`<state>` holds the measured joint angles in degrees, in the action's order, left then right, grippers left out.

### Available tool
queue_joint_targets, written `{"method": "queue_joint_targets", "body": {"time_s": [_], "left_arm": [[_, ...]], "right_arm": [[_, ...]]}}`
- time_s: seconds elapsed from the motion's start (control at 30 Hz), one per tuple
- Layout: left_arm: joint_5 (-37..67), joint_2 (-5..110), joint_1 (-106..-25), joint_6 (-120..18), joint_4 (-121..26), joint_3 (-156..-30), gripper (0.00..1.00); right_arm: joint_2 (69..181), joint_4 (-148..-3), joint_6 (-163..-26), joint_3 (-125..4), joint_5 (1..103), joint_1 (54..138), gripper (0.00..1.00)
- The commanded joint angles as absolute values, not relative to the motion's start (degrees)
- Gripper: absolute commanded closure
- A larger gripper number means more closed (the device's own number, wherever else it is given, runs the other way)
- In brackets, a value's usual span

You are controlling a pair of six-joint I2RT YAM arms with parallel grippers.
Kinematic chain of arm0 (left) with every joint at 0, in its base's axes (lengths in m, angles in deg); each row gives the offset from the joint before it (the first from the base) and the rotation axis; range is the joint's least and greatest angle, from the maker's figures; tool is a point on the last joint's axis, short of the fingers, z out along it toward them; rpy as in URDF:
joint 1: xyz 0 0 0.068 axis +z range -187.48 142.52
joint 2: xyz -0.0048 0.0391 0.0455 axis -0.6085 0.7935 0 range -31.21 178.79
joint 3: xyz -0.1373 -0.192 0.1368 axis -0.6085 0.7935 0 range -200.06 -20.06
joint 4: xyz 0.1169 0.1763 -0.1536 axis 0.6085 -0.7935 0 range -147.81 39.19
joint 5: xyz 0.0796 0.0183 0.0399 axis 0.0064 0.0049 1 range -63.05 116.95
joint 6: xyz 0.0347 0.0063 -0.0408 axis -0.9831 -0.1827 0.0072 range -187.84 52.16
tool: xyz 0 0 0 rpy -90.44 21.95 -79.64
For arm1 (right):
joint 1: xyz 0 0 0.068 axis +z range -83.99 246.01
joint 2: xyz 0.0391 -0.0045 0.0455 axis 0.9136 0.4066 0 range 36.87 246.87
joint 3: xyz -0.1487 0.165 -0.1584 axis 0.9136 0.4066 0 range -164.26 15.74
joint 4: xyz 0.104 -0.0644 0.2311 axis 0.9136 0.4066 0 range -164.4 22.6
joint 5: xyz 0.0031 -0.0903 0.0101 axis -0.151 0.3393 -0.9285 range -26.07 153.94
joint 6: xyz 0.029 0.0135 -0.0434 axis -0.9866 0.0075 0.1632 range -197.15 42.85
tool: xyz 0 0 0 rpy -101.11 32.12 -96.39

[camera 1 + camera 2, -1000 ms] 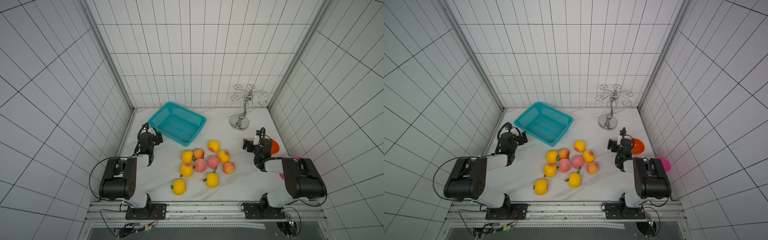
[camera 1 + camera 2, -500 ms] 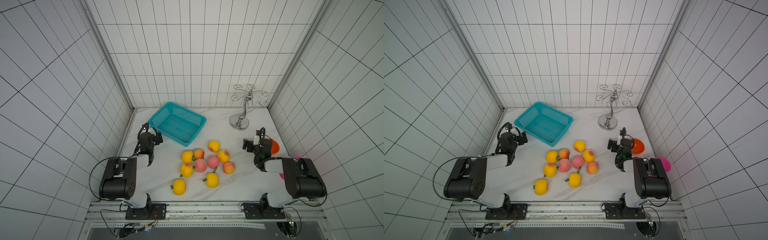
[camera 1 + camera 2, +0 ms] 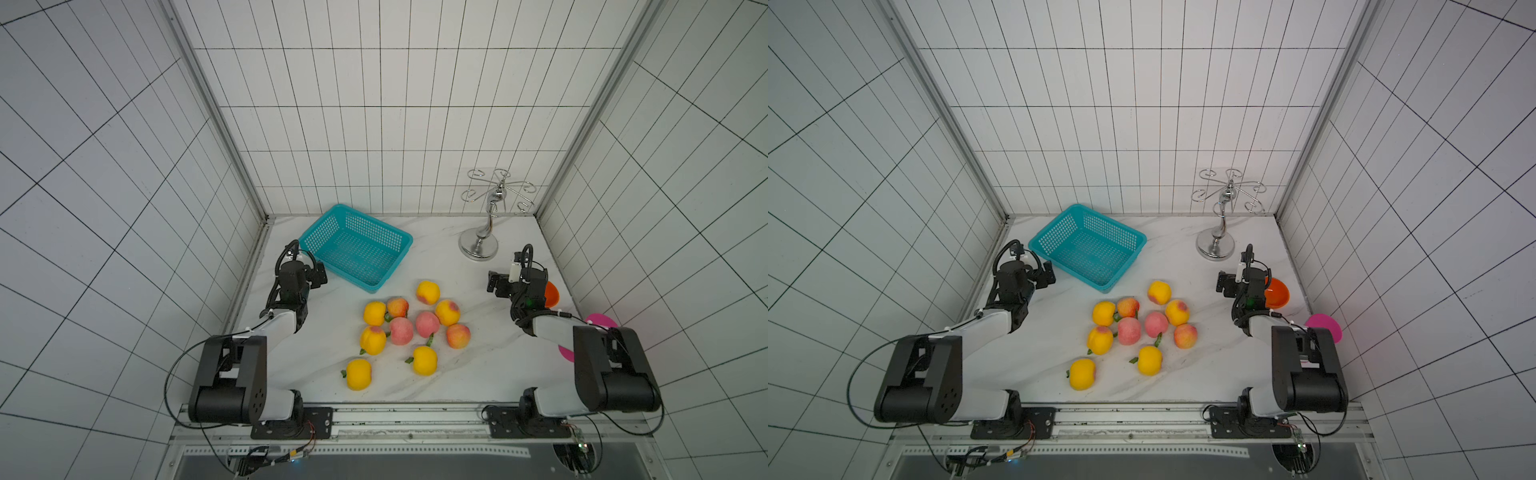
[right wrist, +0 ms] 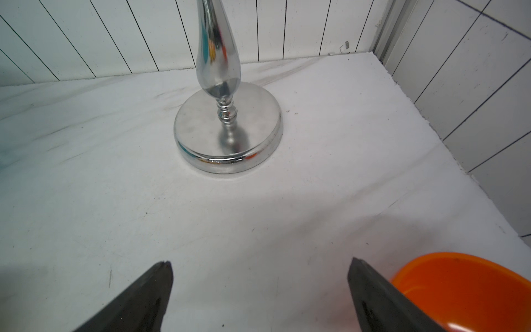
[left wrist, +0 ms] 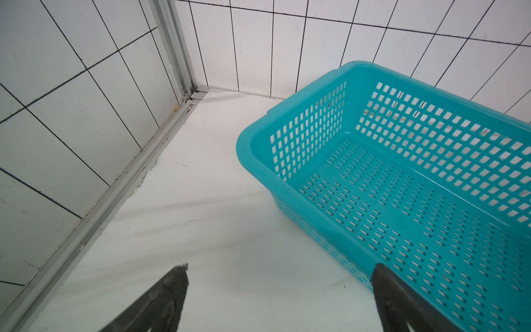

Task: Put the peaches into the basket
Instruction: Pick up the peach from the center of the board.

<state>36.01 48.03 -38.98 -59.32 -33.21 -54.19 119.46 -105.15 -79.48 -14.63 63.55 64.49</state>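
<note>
Nothing on the table has moved in the last second; only our two grippers have risen a little. Taking the back wall (image 3: pixel 374 124) as twelve o'clock, we see the teal basket (image 3: pixel 322 237) on the marble tabletop (image 3: pixel 478 365) at eleven o'clock from the peaches (image 3: pixel 427 324), set askew, its mesh floor bare. All ten peaches lie outside it in a loose cluster at mid-table, two yellow ones a little apart toward six and seven o'clock. The orange bowl (image 3: pixel 552 293) sits at three o'clock from the cluster, and what we see of its inside is plain orange. The pink bowl (image 3: pixel 600 322) lies at four o'clock from the orange one, partly hidden behind the right arm (image 3: pixel 552 332), so we cannot tell what it holds. The left gripper (image 5: pixel 280 271) sits just beside the basket's near left corner, its jaws wide apart with only tabletop between them. The right gripper (image 4: pixel 260 264) is likewise spread wide and holds nothing, with the orange bowl just beside one finger. Only the left wrist view gives us the basket's floor close up, and only the right wrist view gives the round base of the chrome stand (image 4: pixel 227 129) close up. Both top views show its curled hooks, at one o'clock from the fruit. The peaches appear in the top views alone.
</note>
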Motion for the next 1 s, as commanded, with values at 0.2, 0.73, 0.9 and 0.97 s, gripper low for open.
{"method": "queue_joint_targets", "body": {"time_s": [0.2,0.73,0.9,0.97], "left_arm": [[37.88,39.18,-41.4,-44.78,-58.2,-66.42,0.01],[29.5,40.54,-53.54,-37.7,-78.69,-78.42,0.01],[27.08,41.03,-55.36,-37.14,-84.15,-80.3,0.01],[26.98,40.97,-56.95,-37.08,-86.5,-80.69,0.01]], "right_arm": [[115.88,-81.01,-85.51,-29.0,69.71,64.75,0.01],[119.27,-39.0,-90.07,-59.37,68.13,78.23,0.01],[117.52,-33.58,-92.53,-59.83,67.4,83.3,0.01],[115.78,-31.54,-93.76,-58.64,66.86,84.44,0.01]]}}
